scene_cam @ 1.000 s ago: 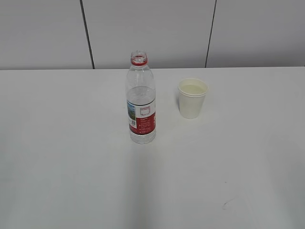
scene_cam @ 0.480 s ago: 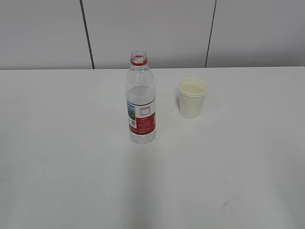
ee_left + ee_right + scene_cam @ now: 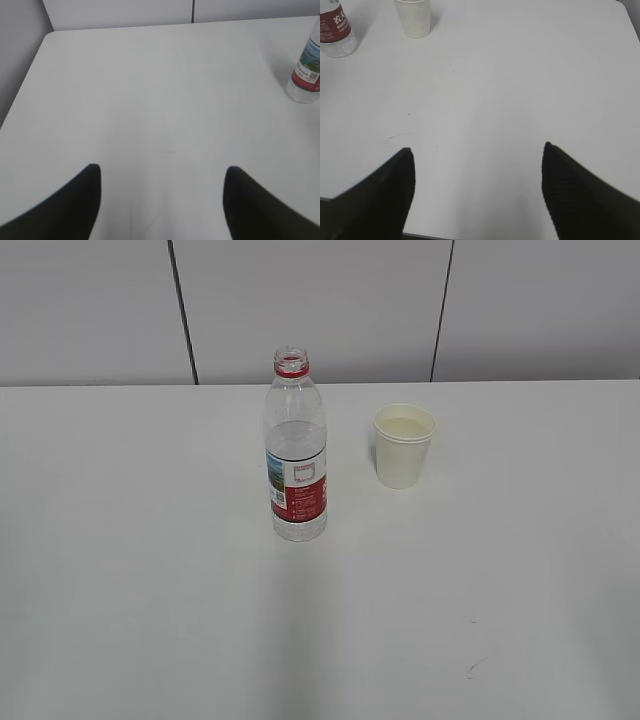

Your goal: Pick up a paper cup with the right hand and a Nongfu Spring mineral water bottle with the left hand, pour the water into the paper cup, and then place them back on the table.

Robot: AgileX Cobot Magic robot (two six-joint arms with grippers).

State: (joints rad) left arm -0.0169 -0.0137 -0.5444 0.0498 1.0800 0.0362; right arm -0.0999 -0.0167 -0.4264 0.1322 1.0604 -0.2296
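Nothing has shifted over the last second: Nongfu Spring mineral water bottle point(image 3: 297, 455) and paper cup point(image 3: 404, 445) (liquid inside) stand upright, apart, on the counter point(image 3: 150, 570). Left end effector point(image 3: 160, 200) and right end effector point(image 3: 477, 192) both spread, empty, well clear; task looks finished.

A pale grey panelled wall point(image 3: 320, 310) fills the top of the exterior view, split by two thin dark vertical seams point(image 3: 182, 310), one upper left and one upper right. In the left wrist view the wall runs along the top and down the left edge. Light is even and soft, with faint shadows.
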